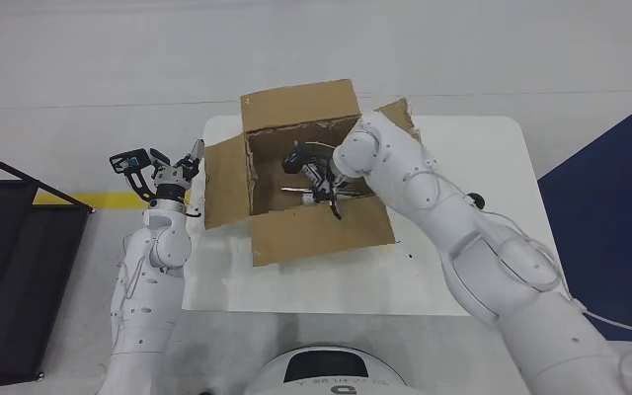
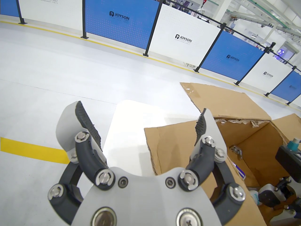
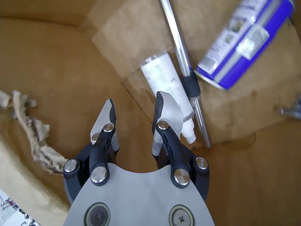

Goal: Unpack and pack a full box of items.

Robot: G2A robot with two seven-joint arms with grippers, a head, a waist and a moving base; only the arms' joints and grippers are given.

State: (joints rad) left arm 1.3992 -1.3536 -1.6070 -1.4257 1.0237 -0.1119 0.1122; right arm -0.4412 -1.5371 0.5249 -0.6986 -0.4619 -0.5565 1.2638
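Cardboard box (image 1: 316,235) sits on the white tabletop (image 1: 464,158) with all flaps folded out and the top open. The right arm goes down into the box from the right side. Right pincer (image 3: 135,97) is low over the box floor, jaws apart, nothing between them.

Seen from the right wrist:
- A white tube (image 3: 164,81) lies flat with its nozzle end just past one pincer finger. The finger overlaps it in view, so I cannot tell whether they touch.
- A chrome rod (image 3: 175,36) with a black sleeve around its middle lies alongside the tube, right against it.
- A blue-and-white spray can (image 3: 244,36) lies on its side, its base end close to the rod's black sleeve and its white cap pointing away.
- The torn cardboard edge of the box's rim shows, well apart from the tube, on the other side of the pincer.

The left arm is outside the box, off the tabletop's left edge. Left pincer (image 2: 141,106) is held in the air just beside the left flap, jaws wide apart and empty, pointing past the flap's outer edge.
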